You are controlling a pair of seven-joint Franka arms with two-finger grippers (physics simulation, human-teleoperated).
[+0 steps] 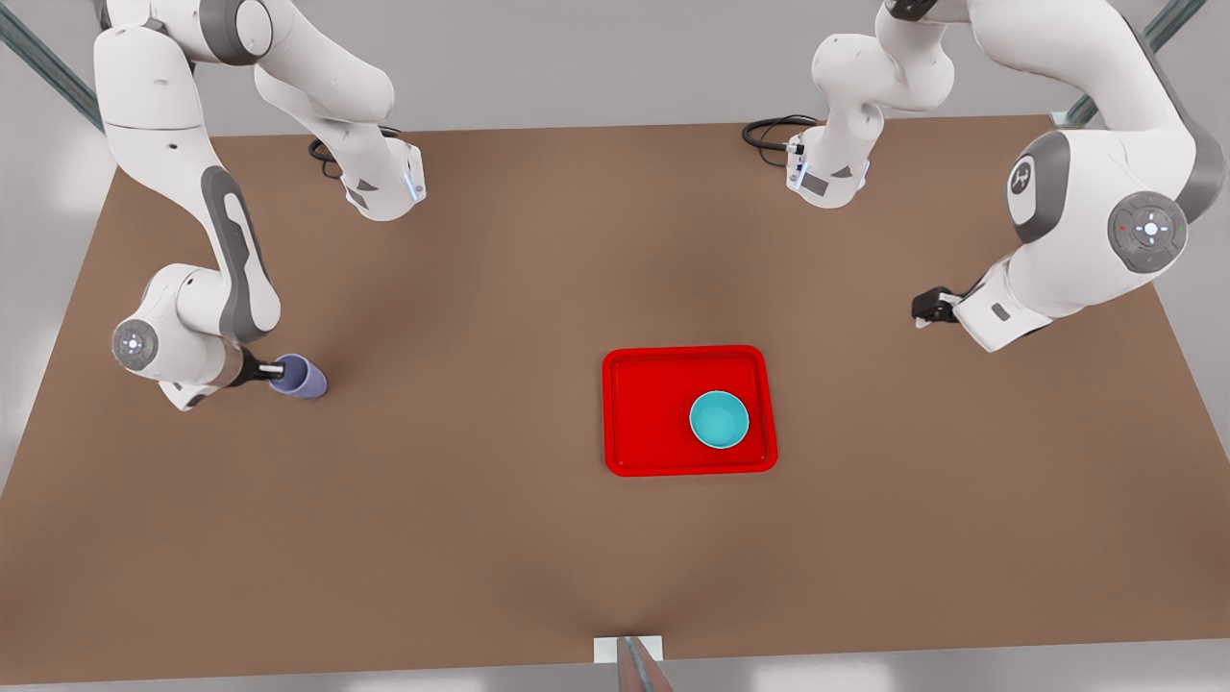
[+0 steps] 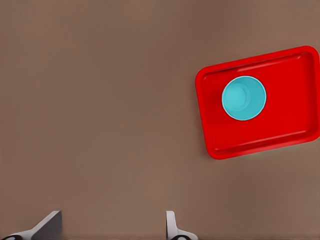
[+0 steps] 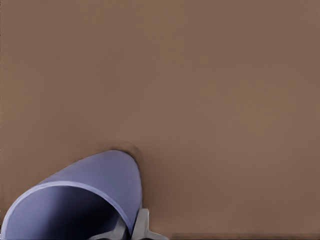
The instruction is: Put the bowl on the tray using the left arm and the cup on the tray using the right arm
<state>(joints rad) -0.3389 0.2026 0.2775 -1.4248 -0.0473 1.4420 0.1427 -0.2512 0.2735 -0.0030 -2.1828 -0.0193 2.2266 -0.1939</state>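
Observation:
The teal bowl (image 1: pixel 719 420) (image 2: pixel 243 98) sits upright inside the red tray (image 1: pixel 644 394) (image 2: pixel 290 125), toward the front view's right side of it. My left gripper (image 1: pixel 926 307) (image 2: pixel 110 231) hangs open with nothing in it, off the tray toward the front view's right, above bare table. Far over on the front view's left, the lavender cup (image 1: pixel 302 377) (image 3: pixel 100 185) is tilted at the table surface. My right gripper (image 1: pixel 277 369) (image 3: pixel 132 230) is shut on the cup's rim, one finger inside the wall and one outside.
The brown table (image 1: pixel 461 538) stretches wide between cup and tray. Both arm bases (image 1: pixel 384 187) (image 1: pixel 826 178) and black cables stand at the far edge. A small white block with a rail (image 1: pixel 629 652) sits at the near edge.

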